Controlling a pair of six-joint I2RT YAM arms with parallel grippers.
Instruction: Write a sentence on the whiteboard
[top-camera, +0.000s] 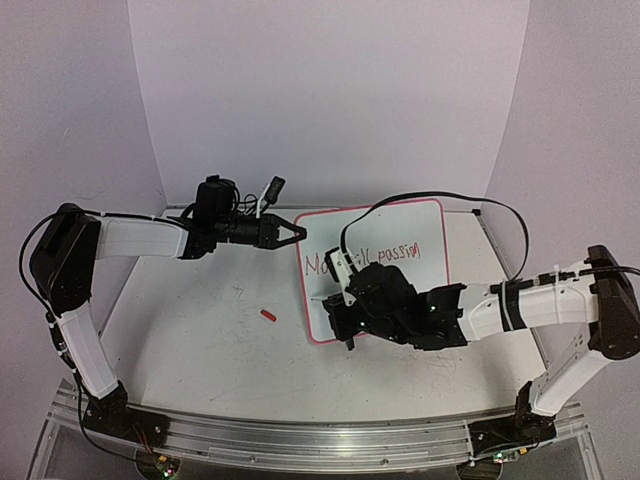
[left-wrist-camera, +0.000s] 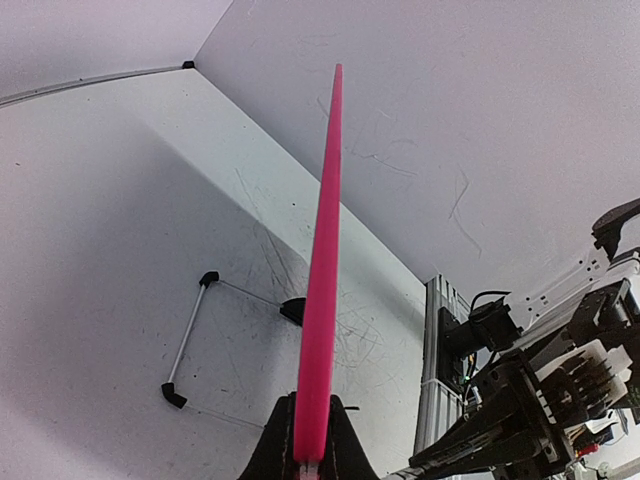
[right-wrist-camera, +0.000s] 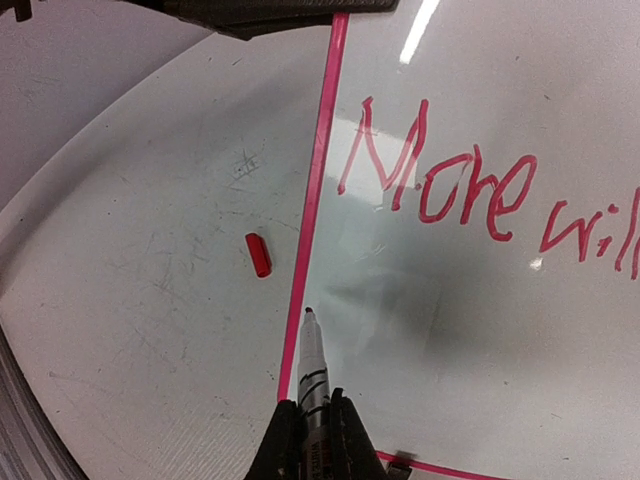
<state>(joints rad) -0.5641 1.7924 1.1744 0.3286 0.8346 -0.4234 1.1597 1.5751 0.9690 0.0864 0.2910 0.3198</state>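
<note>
The sentence (right-wrist-camera: 440, 185) stands in red across the upper part of the whiteboard (right-wrist-camera: 480, 350). "More" and the start of "will" are plain in the right wrist view, and a further word follows in the top view, too small to read surely. The board is held at a slant above the table (right-wrist-camera: 150, 300), right of centre. Its surface below the line of writing is bare.

The marker (right-wrist-camera: 312, 370) points at that bare part. Its tip sits just inside the board's left pink rim (left-wrist-camera: 325, 250), below the "M". Whether the tip touches the surface cannot be told. The right claw (right-wrist-camera: 312, 430) is pressed together on the marker's barrel, pinching it low in the frame.

The left claw (left-wrist-camera: 315, 440) is clamped on the rim at the board's far left corner, steadying it, with the rim seen edge-on between its fingers. A small red cap (right-wrist-camera: 258, 254) lies on the table just left of the board, apart from it.

The step in hand looks like the start of a second line. The first line seems written, and the pen is brought back to the left margin.

The next move calls for light, even pressure and a start slightly inward from the rim, so the first letter does not run off the edge. The other arm needs a firm hold on the corner, or the board may slide under the strokes.
</note>
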